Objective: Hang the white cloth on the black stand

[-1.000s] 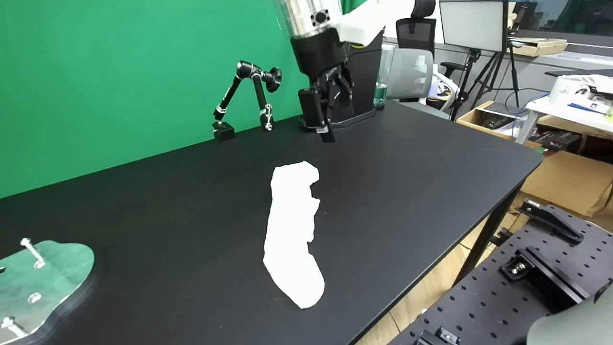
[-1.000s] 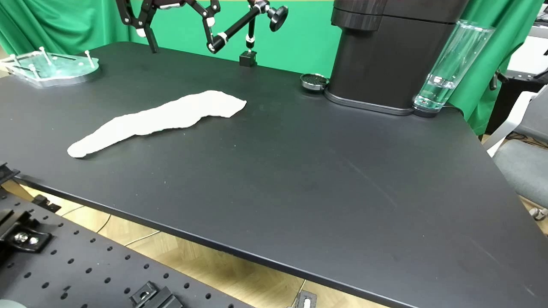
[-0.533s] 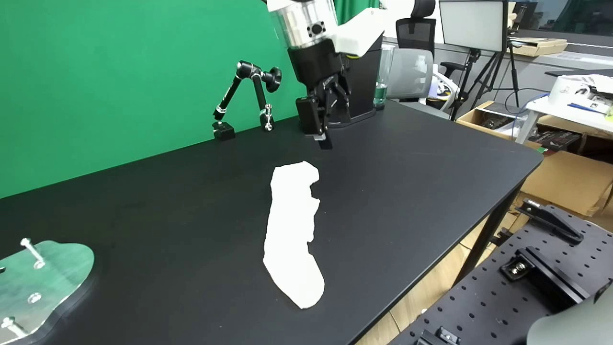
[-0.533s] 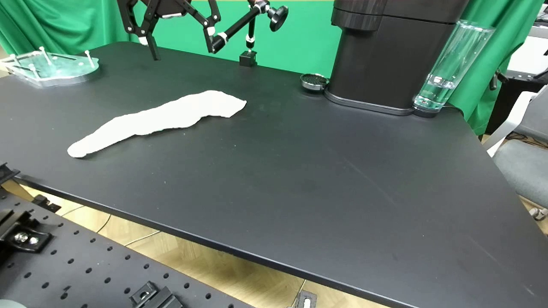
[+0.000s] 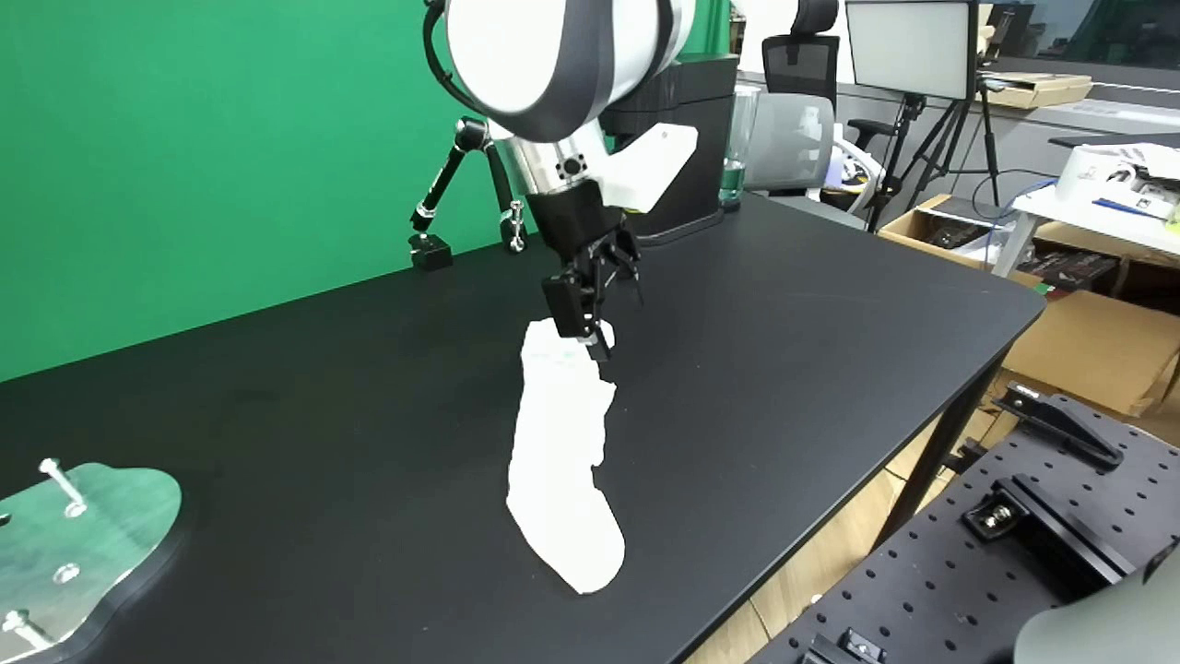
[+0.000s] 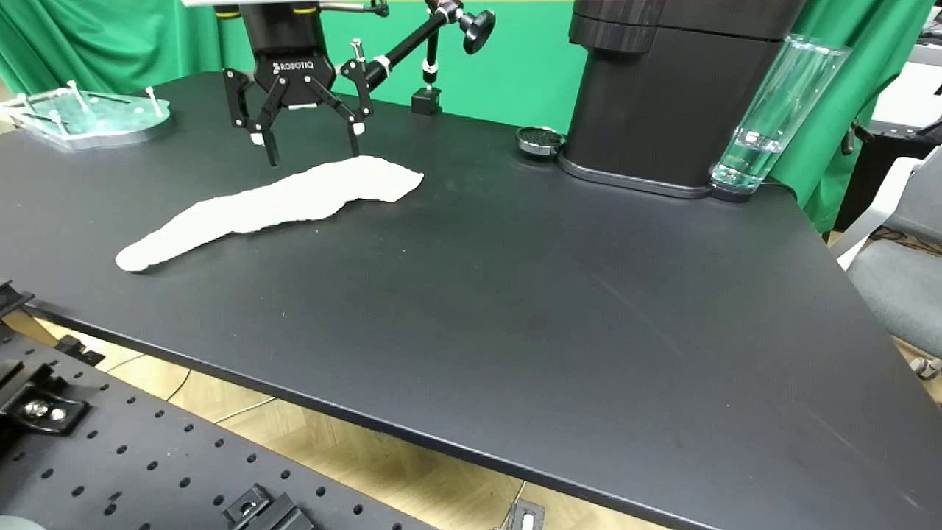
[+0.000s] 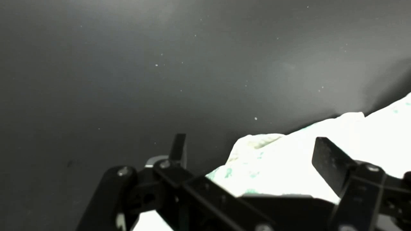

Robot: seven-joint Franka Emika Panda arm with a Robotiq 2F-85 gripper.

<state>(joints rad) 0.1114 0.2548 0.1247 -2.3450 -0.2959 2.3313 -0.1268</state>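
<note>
The white cloth lies flat and elongated on the black table in both exterior views. The wrist view shows part of it, with a small fold at its edge. My gripper is open and empty, low at the cloth's end nearer the green backdrop; it also shows in an exterior view. In the wrist view the fingers are wide apart, one over the cloth and one over bare table. The black stand, of jointed rods, stands by the backdrop, partly behind my arm; it also shows.
A clear greenish plate with upright posts lies on the table. A tall black machine stands at the back with a clear water cylinder beside it. A small round metal dish sits at its foot.
My gripper has come down, from high over the table to just above the cloth's end nearer the backdrop, and stays open. The cloth and the stand have not moved.
</note>
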